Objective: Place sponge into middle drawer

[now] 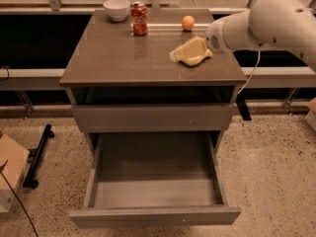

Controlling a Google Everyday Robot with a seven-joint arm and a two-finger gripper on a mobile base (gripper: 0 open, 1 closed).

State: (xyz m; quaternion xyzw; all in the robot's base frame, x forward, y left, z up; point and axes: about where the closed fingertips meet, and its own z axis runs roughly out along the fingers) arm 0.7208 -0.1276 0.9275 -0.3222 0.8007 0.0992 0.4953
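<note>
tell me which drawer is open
The lower drawer, pulled out; the upper drawer is shut. The gripper is above the tabletop.

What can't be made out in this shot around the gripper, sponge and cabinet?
- The gripper, above the tabletop: part of it is hidden by the white wrist housing.
- Sponge resting on the grey cabinet top: its underside cannot be seen.
- The dark slot under the top: contents lost in shadow.
- The white arm: cut off by the right edge.
</note>
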